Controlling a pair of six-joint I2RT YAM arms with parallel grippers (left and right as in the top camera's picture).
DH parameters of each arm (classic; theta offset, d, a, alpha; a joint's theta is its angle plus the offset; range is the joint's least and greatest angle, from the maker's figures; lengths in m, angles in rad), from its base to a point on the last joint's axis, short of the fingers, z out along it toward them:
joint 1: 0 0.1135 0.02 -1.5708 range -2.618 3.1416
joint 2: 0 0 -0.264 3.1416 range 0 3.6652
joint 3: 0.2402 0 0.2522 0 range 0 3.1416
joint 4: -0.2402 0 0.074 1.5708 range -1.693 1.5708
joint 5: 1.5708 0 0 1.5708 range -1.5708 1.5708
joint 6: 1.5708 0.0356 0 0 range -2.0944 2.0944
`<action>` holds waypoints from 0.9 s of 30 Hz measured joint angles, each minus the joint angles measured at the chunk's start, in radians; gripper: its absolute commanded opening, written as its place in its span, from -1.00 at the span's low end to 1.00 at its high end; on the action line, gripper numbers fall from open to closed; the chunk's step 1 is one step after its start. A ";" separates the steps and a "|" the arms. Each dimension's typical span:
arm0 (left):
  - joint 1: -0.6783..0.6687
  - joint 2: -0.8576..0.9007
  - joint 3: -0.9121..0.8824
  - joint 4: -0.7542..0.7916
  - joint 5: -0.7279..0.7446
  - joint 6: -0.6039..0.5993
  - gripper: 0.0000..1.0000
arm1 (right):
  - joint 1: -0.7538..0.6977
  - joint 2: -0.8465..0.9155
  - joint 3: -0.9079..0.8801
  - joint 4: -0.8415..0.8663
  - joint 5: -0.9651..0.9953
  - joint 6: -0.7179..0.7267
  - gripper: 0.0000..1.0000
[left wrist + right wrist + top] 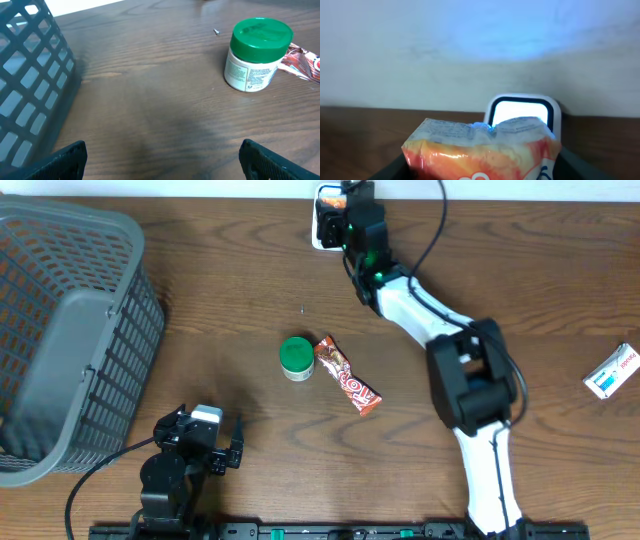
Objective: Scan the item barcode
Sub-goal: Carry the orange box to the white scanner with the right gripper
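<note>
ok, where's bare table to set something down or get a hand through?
Free: the wood between basket and jar; the stretch between the right arm and the small box; the far strip from basket to scanner. Crowded: jar and candy bar side by side mid-table, and the scanner, where the right gripper holds a packet.

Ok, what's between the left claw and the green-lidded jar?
Nothing: in the left wrist view, only bare wooden table lies between the left claw and the green-lidded jar.
</note>
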 measured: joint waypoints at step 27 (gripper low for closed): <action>0.000 0.000 0.000 0.000 0.000 0.000 0.96 | -0.006 0.179 0.470 -0.655 0.124 -0.154 0.00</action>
